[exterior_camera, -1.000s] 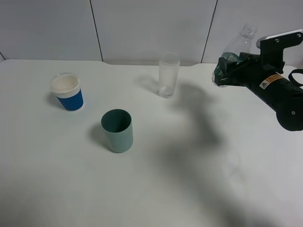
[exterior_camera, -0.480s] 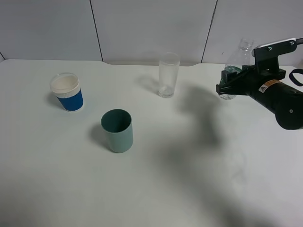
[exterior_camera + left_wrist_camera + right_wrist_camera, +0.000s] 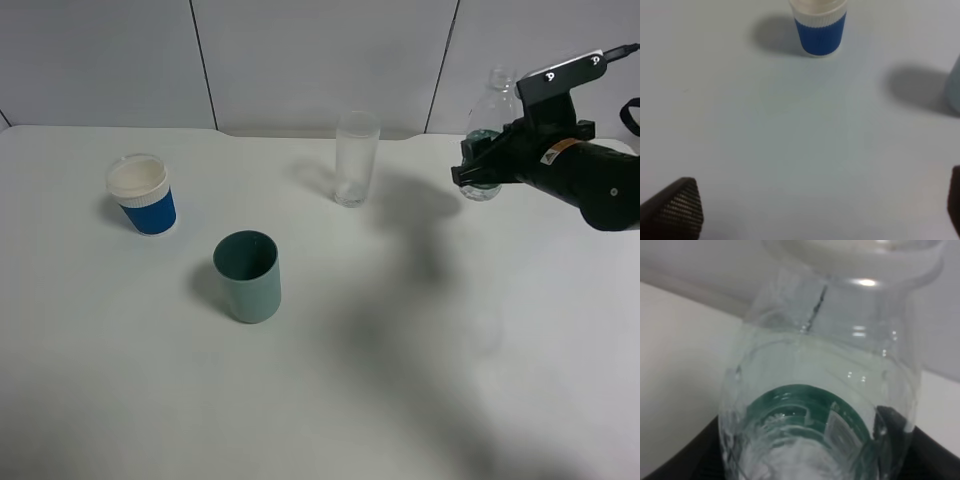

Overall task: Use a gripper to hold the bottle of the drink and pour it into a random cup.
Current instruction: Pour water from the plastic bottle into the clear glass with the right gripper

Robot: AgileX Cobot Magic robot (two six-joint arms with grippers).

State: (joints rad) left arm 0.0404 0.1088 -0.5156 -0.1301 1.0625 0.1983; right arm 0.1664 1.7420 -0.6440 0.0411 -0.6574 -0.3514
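Observation:
The bottle of the drink (image 3: 491, 108), clear with a dark green label, is held nearly upright at the back right. My right gripper (image 3: 478, 166) is shut on its lower body. I cannot tell whether its base touches the table. Seen from the right wrist, the bottle (image 3: 825, 390) fills the frame, with dark fingers (image 3: 682, 460) at both of its sides. The cup (image 3: 356, 158), a tall clear glass, stands well to the left of the bottle. In the left wrist view my left gripper (image 3: 817, 207) is open over bare table.
A teal cup (image 3: 247, 276) stands left of the table's middle and a blue-and-white paper cup (image 3: 142, 194) at the far left. The paper cup (image 3: 819, 25) and the teal cup's edge (image 3: 955, 85) also show in the left wrist view. A white wall (image 3: 320, 60) backs the table.
The right arm has turned a little with the bottle, which went from tilted to nearly upright. The cups have not moved.

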